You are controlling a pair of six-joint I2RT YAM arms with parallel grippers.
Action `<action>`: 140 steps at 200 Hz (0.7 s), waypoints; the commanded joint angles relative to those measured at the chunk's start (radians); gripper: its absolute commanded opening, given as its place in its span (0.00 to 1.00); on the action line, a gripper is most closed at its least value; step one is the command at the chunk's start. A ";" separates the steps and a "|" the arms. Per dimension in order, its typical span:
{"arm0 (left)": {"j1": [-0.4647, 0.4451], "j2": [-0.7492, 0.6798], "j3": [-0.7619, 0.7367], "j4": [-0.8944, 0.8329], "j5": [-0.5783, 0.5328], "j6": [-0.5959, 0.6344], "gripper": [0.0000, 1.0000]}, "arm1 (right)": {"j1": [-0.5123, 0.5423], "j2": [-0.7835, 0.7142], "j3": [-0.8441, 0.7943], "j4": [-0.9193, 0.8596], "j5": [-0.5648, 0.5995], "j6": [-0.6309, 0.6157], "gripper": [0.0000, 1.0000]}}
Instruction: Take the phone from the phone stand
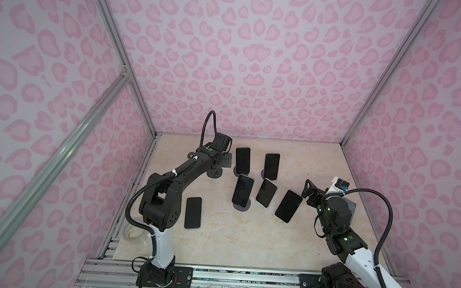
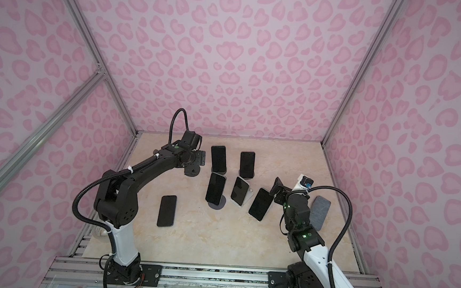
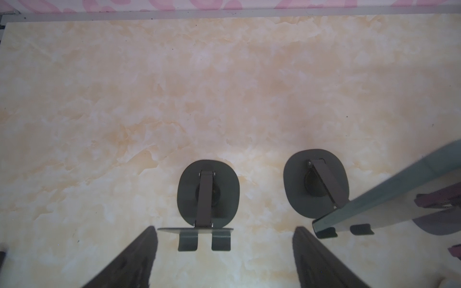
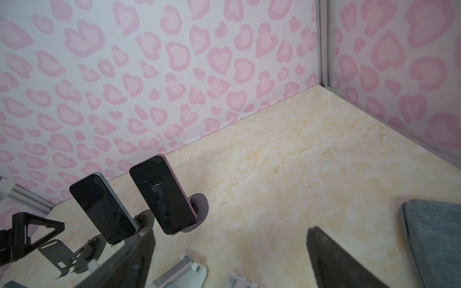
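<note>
Both top views look steeply down from above the table's [image 1: 231,233] near edge, nearly identical. Left wrist view looks close down at a stand [image 3: 208,194]; right wrist view faces the far right corner.

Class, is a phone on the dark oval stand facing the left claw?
No, the dark oval metal stand facing the left claw has bare hooks.

A cream, marble-patterned board [image 1: 217,232] forms the floor of the cell. Behind the board rises a back wall [image 1: 252,54] of pale lilac printed with pink heart-like leopard spots. Matching side walls [image 1: 35,53] stand along its left and right edges. Aluminium posts [image 1: 116,39] climb from its two far corners, and a diagonal brace [image 1: 65,147] crosses the wall to its left. A slotted metal rail [image 1: 242,274] runs along its near edge. Light falls soft and even.
</note>
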 commanded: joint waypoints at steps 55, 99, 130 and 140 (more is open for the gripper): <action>-0.001 0.064 0.063 -0.047 -0.020 0.006 0.88 | 0.001 0.020 0.004 0.013 0.004 -0.004 0.97; -0.005 0.088 0.086 -0.063 -0.040 -0.009 0.88 | 0.004 0.035 0.006 0.018 0.002 -0.004 0.98; -0.005 0.085 0.079 -0.067 -0.105 -0.045 0.87 | 0.005 0.037 0.005 0.018 0.004 -0.005 0.98; -0.005 0.076 0.067 -0.058 -0.108 -0.054 0.87 | 0.005 0.037 0.007 0.018 0.004 -0.006 0.98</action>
